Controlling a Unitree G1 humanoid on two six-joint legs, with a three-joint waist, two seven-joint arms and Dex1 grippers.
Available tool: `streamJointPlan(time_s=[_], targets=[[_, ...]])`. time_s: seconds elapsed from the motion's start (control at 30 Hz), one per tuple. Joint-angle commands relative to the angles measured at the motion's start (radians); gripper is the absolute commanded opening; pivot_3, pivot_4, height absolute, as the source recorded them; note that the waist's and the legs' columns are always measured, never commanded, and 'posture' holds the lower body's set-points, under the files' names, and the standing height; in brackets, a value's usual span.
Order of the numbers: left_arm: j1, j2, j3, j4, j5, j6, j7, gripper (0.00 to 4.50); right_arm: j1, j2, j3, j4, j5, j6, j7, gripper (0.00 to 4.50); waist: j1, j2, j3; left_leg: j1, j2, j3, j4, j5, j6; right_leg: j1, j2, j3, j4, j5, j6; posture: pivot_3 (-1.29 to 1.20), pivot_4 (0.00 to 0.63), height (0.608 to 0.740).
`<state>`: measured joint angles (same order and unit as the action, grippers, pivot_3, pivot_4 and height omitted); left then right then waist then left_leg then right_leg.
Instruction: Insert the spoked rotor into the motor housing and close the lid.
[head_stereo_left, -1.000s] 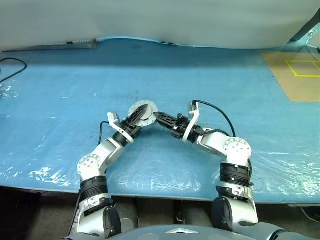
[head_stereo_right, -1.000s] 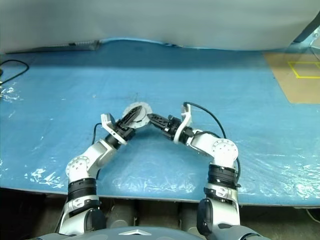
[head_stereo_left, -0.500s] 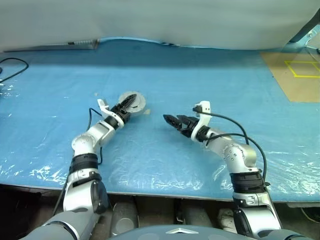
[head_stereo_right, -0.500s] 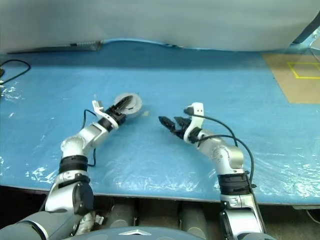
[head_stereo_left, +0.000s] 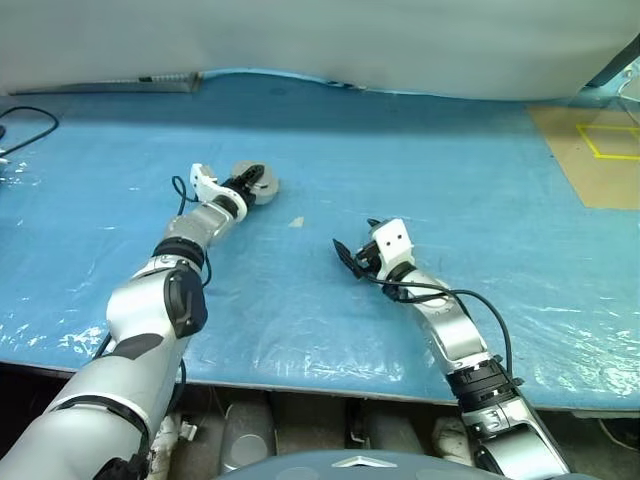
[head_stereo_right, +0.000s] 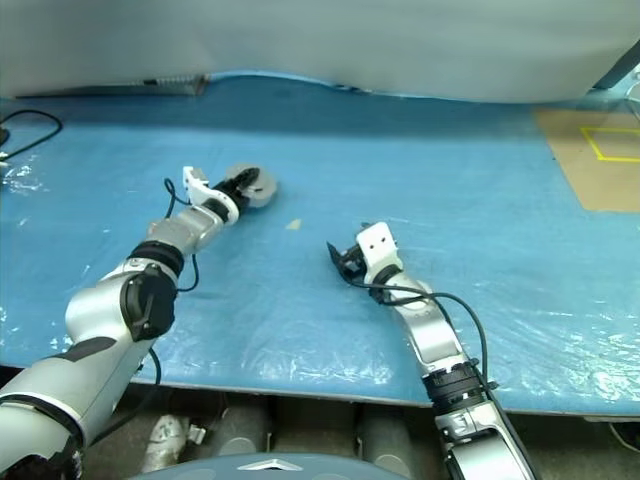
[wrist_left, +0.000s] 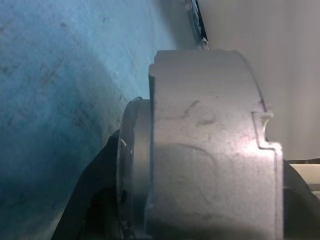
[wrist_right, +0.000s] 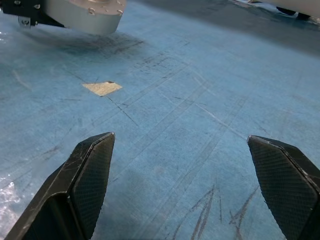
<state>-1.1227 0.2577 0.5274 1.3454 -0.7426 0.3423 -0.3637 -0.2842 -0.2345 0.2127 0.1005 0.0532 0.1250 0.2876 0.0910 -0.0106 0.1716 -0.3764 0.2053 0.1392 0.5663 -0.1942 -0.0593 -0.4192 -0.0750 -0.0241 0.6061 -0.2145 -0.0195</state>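
Grey and round, the closed cast-metal motor housing (head_stereo_left: 259, 183) sits gripped between the left gripper's (head_stereo_left: 247, 185) black fingers, left of centre on the blue plastic-covered table (head_stereo_left: 450, 160). Nearer and to the right, the right gripper (wrist_right: 182, 187) is spread wide, empty, above bare sheet beside a small tan scrap (head_stereo_left: 296, 222).

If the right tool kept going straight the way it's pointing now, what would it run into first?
The right tool is open over bare blue table cover. A small tan patch lies flat ahead on the cover. Beyond it sits the grey round motor assembly held by the left tool, but off to the left, so the table cover is probably the first obstacle, though depth is unclear.
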Motion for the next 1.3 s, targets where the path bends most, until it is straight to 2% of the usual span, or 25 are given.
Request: streamJointPlan(time_s=[0.03,0.23,0.27,0.5,0.63,0.73,0.83,1.0,1.13,1.3], targets=[[-0.040,-0.006,0.021,0.001,0.055,-0.048,0.077,2.37,0.001,0.014,-0.004,-0.014,-0.026,-0.042,0.000,4.50,0.000,0.000,0.000,0.000,0.000,0.000,0.000,0.000,0.000,0.000,0.000,0.000,0.000,0.000,0.000,0.00,0.150,0.740],[0.002,-0.005,0.011,0.004,0.142,-0.009,0.111,4.34,0.024,0.031,-0.019,-0.031,-0.039,-0.025,-0.002,4.50,0.001,0.000,0.000,0.002,0.000,-0.001,0.001,0.000,0.000,0.002,0.000,0.000,0.001,0.000,0.000,0.00,0.150,0.740],[0.014,0.000,0.008,0.003,0.155,0.000,0.111,4.47,0.028,0.033,-0.020,-0.035,-0.040,-0.022,0.000,4.50,0.000,0.000,0.000,0.004,0.000,-0.001,0.001,0.000,0.000,0.003,0.000,0.000,0.001,0.000,-0.001,0.00,0.150,0.740],[0.109,0.063,-0.038,-0.029,0.240,0.120,0.058,4.47,0.046,0.037,-0.011,-0.063,-0.019,0.014,0.050,4.50,-0.022,0.000,0.000,0.016,0.000,0.000,0.000,0.000,0.000,0.016,0.000,0.002,0.001,-0.004,-0.007,0.00,0.150,0.740],[0.207,0.115,-0.101,-0.090,0.287,0.186,-0.060,4.47,0.050,0.040,-0.003,-0.074,-0.001,0.044,0.100,4.50,-0.030,0.002,-0.001,0.027,0.001,0.006,-0.004,0.000,0.000,0.021,0.000,0.005,0.001,-0.005,-0.009,0.00,0.150,0.740],[0.296,0.135,-0.188,-0.188,0.346,0.170,-0.164,4.47,0.051,0.049,-0.005,-0.075,0.011,0.062,0.122,4.50,-0.044,0.006,-0.004,0.028,0.001,0.007,-0.005,0.000,0.000,0.022,0.000,0.006,0.001,-0.005,-0.010,0.00,0.150,0.740],[0.466,0.133,-0.335,-0.453,0.433,0.040,-0.274,4.47,0.056,0.054,-0.010,-0.088,0.023,0.068,0.146,4.50,-0.053,0.008,-0.006,0.029,0.002,0.008,-0.006,0.000,0.001,0.022,0.000,0.006,0.000,-0.006,-0.011,0.00,0.150,0.740],[0.748,0.086,-0.390,-0.884,0.497,-0.275,-0.244,4.47,0.077,0.061,-0.019,-0.103,0.041,0.018,0.177,4.50,-0.051,0.009,-0.006,0.026,0.004,0.009,-0.009,-0.001,0.001,0.017,0.000,0.004,-0.001,-0.008,-0.013,0.00,0.150,0.740],[0.880,0.021,-0.397,-1.072,0.522,-0.438,-0.186,4.47,0.089,0.081,-0.033,-0.085,0.057,-0.014,0.175,4.50,-0.046,0.008,-0.005,0.022,0.004,0.009,-0.009,-0.001,0.001,0.013,0.000,0.003,-0.002,-0.008,-0.013,0.00,0.150,0.740],[0.988,-0.022,-0.426,-1.214,0.545,-0.482,-0.147,4.47,0.088,0.105,-0.039,-0.052,0.061,-0.051,0.184,4.50,-0.047,0.006,-0.004,0.019,0.005,0.009,-0.009,-0.003,0.005,0.010,0.000,0.003,-0.002,-0.008,-0.013,0.00,0.150,0.740]])
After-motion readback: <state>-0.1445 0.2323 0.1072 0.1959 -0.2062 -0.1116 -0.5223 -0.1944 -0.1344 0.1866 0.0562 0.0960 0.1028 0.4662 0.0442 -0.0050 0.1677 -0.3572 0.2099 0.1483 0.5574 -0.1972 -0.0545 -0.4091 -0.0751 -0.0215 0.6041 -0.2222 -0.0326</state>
